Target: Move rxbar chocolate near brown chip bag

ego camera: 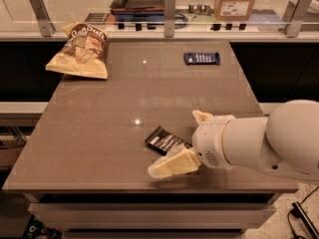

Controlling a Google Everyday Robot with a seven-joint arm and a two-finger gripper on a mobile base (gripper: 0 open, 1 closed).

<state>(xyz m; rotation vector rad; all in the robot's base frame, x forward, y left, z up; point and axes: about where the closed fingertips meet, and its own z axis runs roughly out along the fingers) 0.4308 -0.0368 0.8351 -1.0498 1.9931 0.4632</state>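
The rxbar chocolate, a flat black wrapper with white lettering, lies on the table near its front edge. My gripper is open at the bar's right end, one cream finger in front of the bar and the other behind it. The white arm hides the bar's right end. The brown chip bag, tan-yellow with a brown panel, lies at the far left corner of the table, well away from the bar.
A smaller dark blue bar wrapper lies at the far right of the grey-brown table. A rail with metal posts runs along the far edge, with a cardboard box and trays behind it.
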